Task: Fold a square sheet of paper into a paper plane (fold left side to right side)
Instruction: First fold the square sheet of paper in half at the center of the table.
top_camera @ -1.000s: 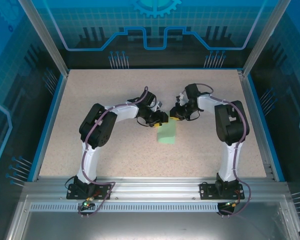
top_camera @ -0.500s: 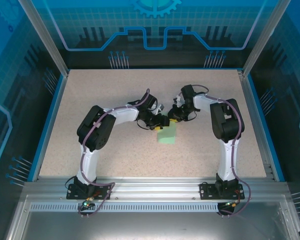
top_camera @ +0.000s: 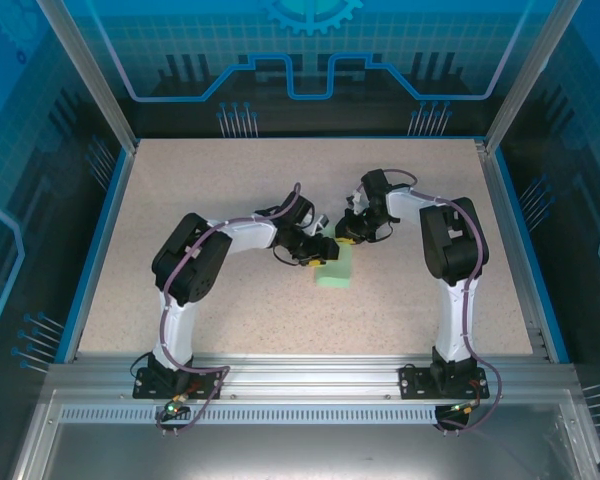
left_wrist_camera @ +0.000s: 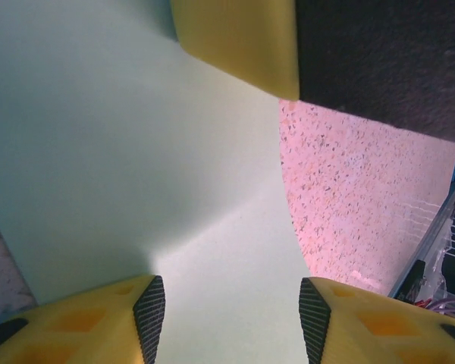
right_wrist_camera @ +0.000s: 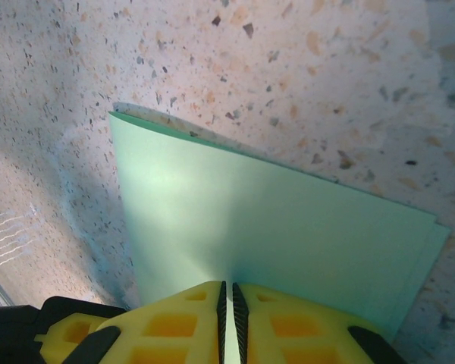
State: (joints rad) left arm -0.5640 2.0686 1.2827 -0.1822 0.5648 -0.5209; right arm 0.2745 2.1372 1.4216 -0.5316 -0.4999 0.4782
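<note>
The square sheet of paper [top_camera: 336, 270] lies mid-table, pale mint green and folded over into a narrow rectangle. In the right wrist view its two layers [right_wrist_camera: 273, 220] gape a little at the far edge. My right gripper [top_camera: 348, 238] [right_wrist_camera: 227, 292] is nearly shut and presses on top of the paper, with nothing between its pads. My left gripper [top_camera: 318, 257] [left_wrist_camera: 231, 311] stands open just over the sheet [left_wrist_camera: 136, 152] midway along its left edge, nothing between its fingers. A yellow finger of the right gripper [left_wrist_camera: 243, 38] shows at the top of the left wrist view.
The speckled beige tabletop [top_camera: 230, 190] is bounded by blue rails [top_camera: 98, 240] at left, right and back. Both arms bend inward and their grippers nearly meet above the paper's far end. An aluminium frame [top_camera: 300, 375] runs along the near edge.
My left gripper has slid slightly nearer, to midway along the paper's left edge. The right gripper shifted a little left early on, then held still.
</note>
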